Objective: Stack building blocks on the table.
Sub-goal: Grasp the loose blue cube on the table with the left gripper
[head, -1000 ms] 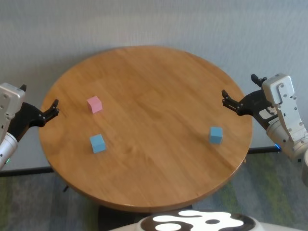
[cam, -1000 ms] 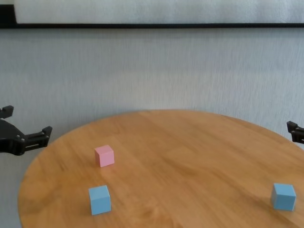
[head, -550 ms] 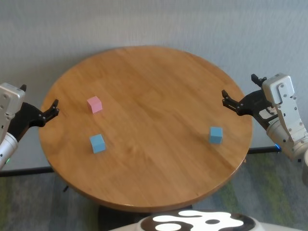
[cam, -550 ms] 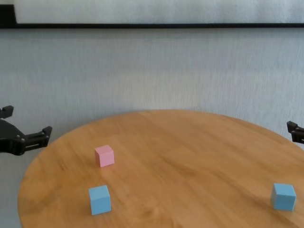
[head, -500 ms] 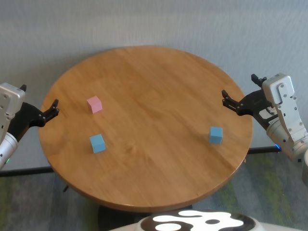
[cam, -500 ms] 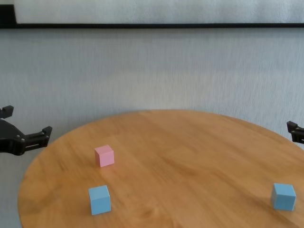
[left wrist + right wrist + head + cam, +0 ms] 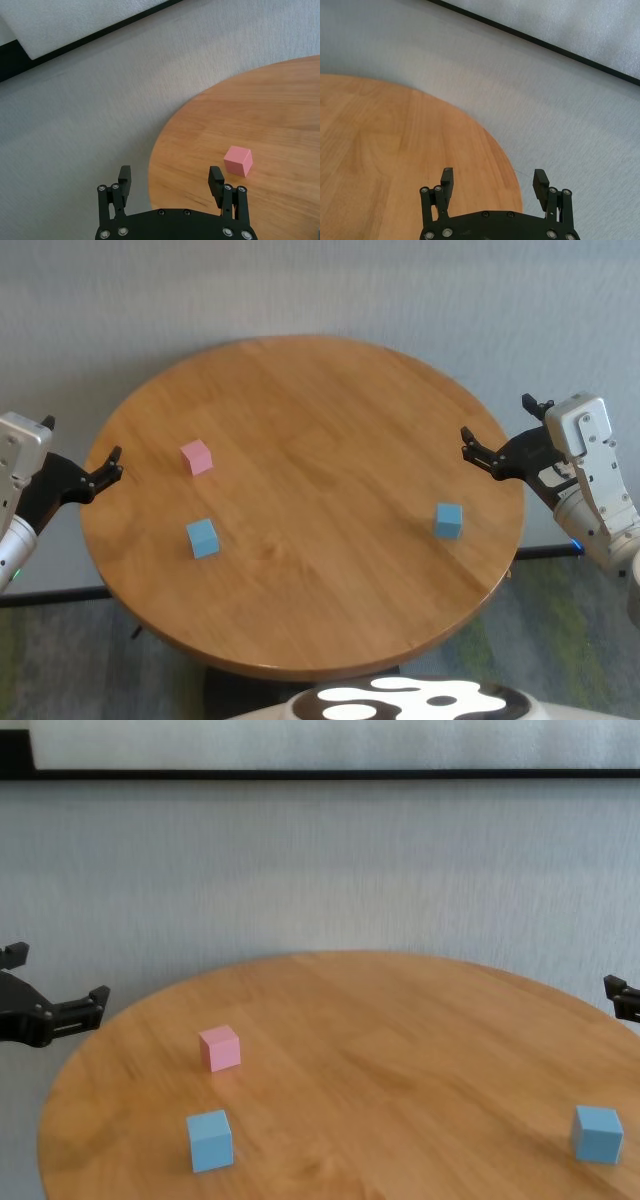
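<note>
- I am holding my left gripper [image 7: 82, 452] spread wide and empty beside the table [image 7: 320, 410].
- My right gripper [image 7: 497, 430] is hanging released opposite.
- Three blocks are lying apart: pink block [image 7: 197, 456], left blue block [image 7: 202, 537], right blue block [image 7: 448, 520].

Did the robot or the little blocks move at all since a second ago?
No, nothing visibly changed. The pink block and both blue blocks sit apart on the table, and the open left gripper and right gripper wait at its sides.
</note>
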`<action>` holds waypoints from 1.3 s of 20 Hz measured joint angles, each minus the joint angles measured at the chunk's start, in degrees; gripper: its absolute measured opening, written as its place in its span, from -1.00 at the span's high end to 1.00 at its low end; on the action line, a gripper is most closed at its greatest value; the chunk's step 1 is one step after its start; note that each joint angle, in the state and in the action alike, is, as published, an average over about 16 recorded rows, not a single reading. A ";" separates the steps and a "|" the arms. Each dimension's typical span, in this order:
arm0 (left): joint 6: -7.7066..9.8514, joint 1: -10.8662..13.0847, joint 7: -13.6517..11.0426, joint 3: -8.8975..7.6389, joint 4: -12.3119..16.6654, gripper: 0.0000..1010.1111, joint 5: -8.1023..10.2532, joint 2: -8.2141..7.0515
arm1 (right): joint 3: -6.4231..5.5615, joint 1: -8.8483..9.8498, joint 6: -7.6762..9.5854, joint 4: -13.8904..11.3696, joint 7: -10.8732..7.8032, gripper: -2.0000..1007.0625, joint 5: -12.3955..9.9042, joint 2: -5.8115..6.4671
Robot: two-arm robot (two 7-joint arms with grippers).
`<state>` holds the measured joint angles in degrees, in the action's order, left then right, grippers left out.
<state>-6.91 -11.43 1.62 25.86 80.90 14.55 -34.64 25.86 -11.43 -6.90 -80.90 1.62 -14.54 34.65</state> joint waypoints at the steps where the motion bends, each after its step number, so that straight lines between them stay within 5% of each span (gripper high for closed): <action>1: 0.00 0.00 0.00 0.00 0.00 -0.99 0.00 0.00 | 0.00 0.00 0.00 0.00 0.00 -1.00 0.00 0.00; 26: 0.00 0.00 0.00 0.00 0.00 -0.99 0.00 0.00 | 0.00 0.00 0.00 0.00 0.00 -1.00 0.00 0.00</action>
<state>-6.91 -11.43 1.62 25.86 80.90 14.55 -34.64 25.86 -11.43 -6.90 -80.90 1.62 -14.54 34.65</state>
